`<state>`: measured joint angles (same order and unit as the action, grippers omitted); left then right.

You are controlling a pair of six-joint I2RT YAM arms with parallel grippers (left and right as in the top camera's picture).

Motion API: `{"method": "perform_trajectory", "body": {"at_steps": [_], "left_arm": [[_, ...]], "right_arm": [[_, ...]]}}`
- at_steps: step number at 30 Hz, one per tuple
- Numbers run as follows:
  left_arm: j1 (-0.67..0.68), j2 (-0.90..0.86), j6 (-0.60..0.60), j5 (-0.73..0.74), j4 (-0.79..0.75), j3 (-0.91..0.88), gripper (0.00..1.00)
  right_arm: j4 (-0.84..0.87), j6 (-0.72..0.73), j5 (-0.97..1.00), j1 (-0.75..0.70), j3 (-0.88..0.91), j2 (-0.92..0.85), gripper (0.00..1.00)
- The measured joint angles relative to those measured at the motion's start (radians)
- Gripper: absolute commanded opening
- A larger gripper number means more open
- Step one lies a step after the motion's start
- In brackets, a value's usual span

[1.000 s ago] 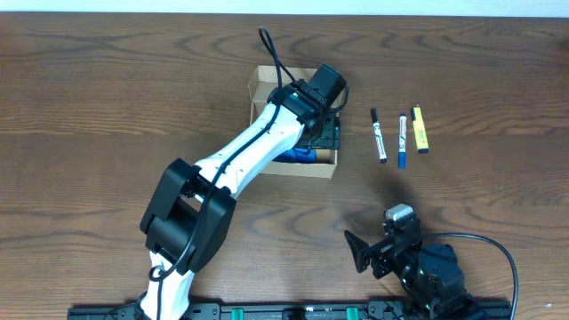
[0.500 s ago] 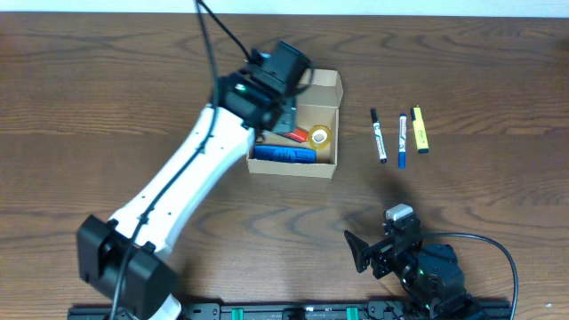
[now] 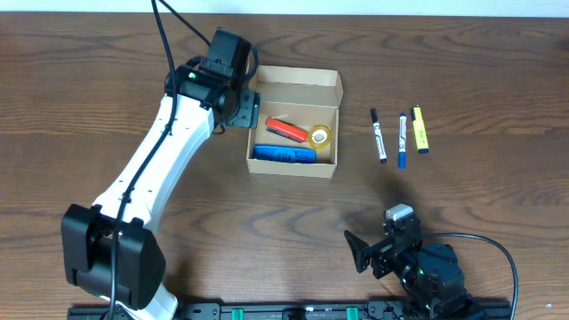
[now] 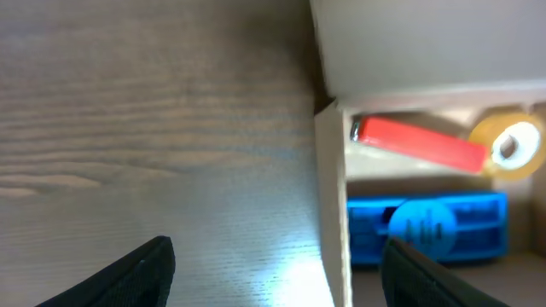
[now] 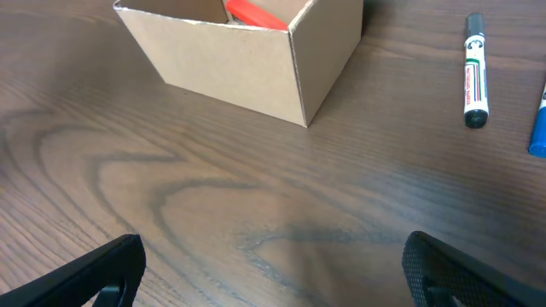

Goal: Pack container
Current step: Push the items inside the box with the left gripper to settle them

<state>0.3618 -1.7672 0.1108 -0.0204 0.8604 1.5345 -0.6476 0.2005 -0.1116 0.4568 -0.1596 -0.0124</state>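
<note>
Nearest, right gripper (image 5: 273, 247): sitting low at the near side of the brown wood-grain table (image 3: 107, 62), fingers spread wide, gripping nothing.

Beyond it, small tan cardboard container (image 3: 292, 167): standing mid-table with its flap lid open at the far side. It is holding a flat red bar (image 3: 286, 131), a yellow tape roll (image 3: 320, 135) and a blue block (image 3: 284, 154) along the near wall.

Right of it and well apart, three pens lying side by side: black-capped white marker (image 3: 379, 135), blue-capped white marker (image 3: 402, 140), short yellow highlighter (image 3: 420, 130).

Farthest, left gripper (image 3: 242, 105): hovering at the container's left wall, jaws wide and straddling it, carrying nothing.

Judgement: packing is looking part done, with the pens waiting outside.

Advice: taking the black marker first, pinching across its barrel mid-length and lifting above the rim. Then lowering it parallel to the red bar into the free strip, keeping fingers off the walls so the light box is not sliding.
</note>
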Motion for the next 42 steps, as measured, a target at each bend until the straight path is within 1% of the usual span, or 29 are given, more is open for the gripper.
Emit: {"method": "perform_trajectory", "body": {"at_steps": [5, 9, 16, 18, 20, 28, 31, 36, 39, 41, 42], "left_arm": [[0.003, 0.0, -0.02, 0.069, -0.082, -0.093, 0.78], [0.006, 0.0, -0.034, 0.097, -0.121, -0.124, 0.78], [0.008, 0.0, -0.041, 0.111, -0.195, -0.212, 0.75], [0.008, 0.0, -0.04, 0.108, -0.209, -0.235, 0.71], [0.008, 0.0, -0.039, 0.098, -0.21, -0.245, 0.64], [0.008, 0.0, -0.025, 0.085, -0.225, -0.246, 0.41], [0.008, 0.0, -0.011, 0.085, -0.227, -0.246, 0.28], [0.01, 0.0, 0.014, 0.085, -0.222, -0.246, 0.19], [0.012, 0.0, 0.033, 0.085, -0.21, -0.246, 0.09], [0.013, 0.0, 0.044, 0.085, -0.203, -0.246, 0.06], [0.013, 0.0, 0.047, 0.085, -0.201, -0.246, 0.06]], "right_arm": [[0.0, 0.0, 0.0, 0.0, 0.0, 0.0, 0.99], [0.0, 0.0, 0.0, 0.0, 0.0, 0.0, 0.99], [0.0, 0.0, 0.0, 0.0, 0.0, 0.0, 0.99], [0.0, 0.0, 0.0, 0.0, 0.0, 0.0, 0.99], [0.0, 0.0, 0.0, 0.0, 0.0, 0.0, 0.99], [0.0, 0.0, 0.0, 0.0, 0.0, 0.0, 0.99], [0.0, 0.0, 0.0, 0.0, 0.0, 0.0, 0.99], [0.0, 0.0, 0.0, 0.0, 0.0, 0.0, 0.99], [0.0, 0.0, 0.0, 0.0, 0.0, 0.0, 0.99], [0.0, 0.0, 0.0, 0.0, 0.0, 0.0, 0.99], [0.0, 0.0, 0.0, 0.0, 0.0, 0.0, 0.99]]}}
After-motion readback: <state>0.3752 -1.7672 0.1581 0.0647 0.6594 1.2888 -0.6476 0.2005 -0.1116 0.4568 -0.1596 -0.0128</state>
